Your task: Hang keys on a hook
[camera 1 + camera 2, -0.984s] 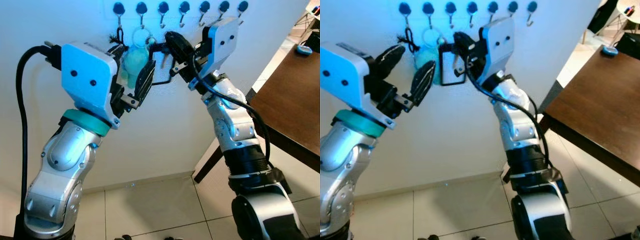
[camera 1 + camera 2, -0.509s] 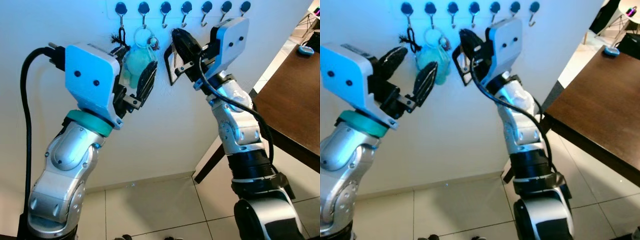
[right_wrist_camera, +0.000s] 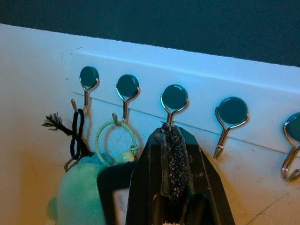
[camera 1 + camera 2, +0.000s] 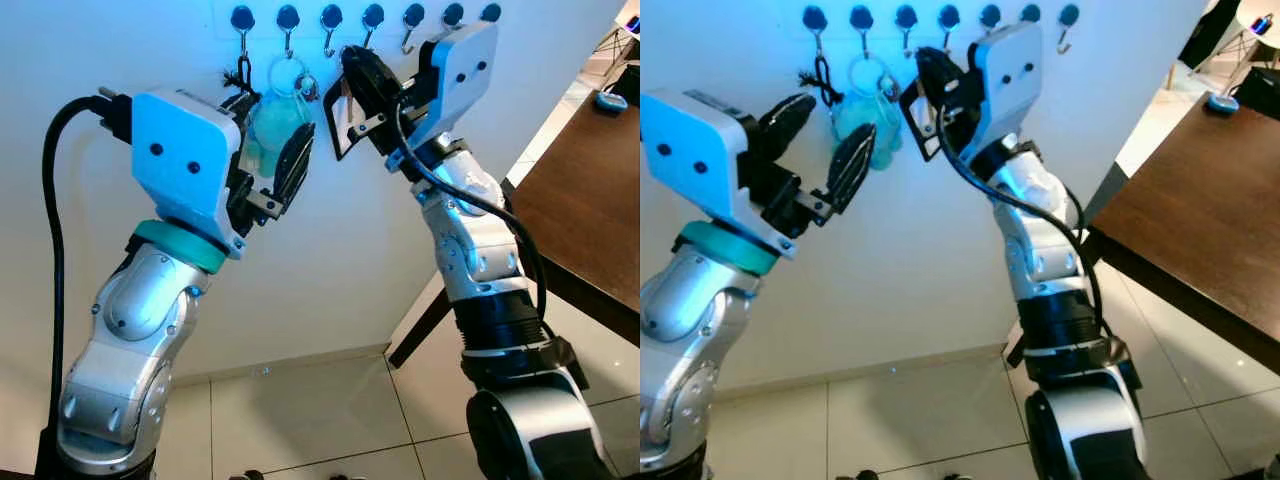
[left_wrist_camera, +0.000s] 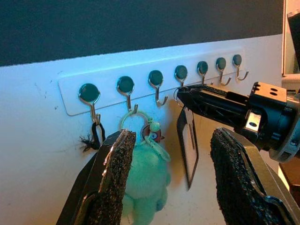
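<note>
Right gripper [image 3: 174, 154], jaws clamped on black card-holder keys [image 4: 338, 118] at third hook [image 3: 174, 101]; left gripper [image 5: 180, 180] beside, jaws spread empty.

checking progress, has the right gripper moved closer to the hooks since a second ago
Yes. The right gripper with its black tag has risen toward the hook rail; its tip now sits just under the third hook.

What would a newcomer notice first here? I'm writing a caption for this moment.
First, the right hand, shut on a black-framed tag and raised just under the third hook of the white hook rail. Beside it, a green plush keychain hangs from the second hook, with the left hand open in front of it.
</note>
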Tool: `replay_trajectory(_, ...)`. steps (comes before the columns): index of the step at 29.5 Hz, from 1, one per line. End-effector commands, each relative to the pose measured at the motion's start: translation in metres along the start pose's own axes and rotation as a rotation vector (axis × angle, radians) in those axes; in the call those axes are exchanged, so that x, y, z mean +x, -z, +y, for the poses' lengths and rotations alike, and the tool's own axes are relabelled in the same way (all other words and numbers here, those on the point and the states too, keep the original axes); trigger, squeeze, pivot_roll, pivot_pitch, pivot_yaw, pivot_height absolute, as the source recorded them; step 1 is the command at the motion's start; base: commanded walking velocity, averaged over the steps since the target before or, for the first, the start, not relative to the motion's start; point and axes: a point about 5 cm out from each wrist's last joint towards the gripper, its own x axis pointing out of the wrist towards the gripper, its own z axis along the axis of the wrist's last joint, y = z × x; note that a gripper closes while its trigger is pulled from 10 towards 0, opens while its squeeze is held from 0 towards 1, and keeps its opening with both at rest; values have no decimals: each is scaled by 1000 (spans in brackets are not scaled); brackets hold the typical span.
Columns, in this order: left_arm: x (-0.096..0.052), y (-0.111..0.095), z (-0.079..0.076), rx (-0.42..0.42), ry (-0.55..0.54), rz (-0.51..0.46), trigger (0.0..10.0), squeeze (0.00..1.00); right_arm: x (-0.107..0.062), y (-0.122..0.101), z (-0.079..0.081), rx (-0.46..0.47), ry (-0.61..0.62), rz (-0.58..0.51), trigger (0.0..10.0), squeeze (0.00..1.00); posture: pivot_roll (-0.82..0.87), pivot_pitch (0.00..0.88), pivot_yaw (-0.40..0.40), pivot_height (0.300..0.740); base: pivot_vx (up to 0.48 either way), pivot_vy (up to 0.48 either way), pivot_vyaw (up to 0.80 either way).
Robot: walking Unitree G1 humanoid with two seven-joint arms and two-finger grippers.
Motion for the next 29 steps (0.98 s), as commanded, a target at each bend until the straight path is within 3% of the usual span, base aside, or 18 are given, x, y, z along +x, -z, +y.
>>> replay_trajectory(1,1,0,-1,10,-4,-10,10000,0,3,-1,-1,-6,-4,-7,10000,0,-45,51,37,740,0,0,0)
replay_trajectory(17,0,1,-1,5,-11,0,10000,0,22,-5,6,10,-38,-31,10000,0,-29,68,29,740,0,0,0)
replay_trajectory(29,-2,0,-1,6,-15,-1,10000,0,26,0,9,20,-59,-25,10000,0,-20,76,25,740,0,0,0)
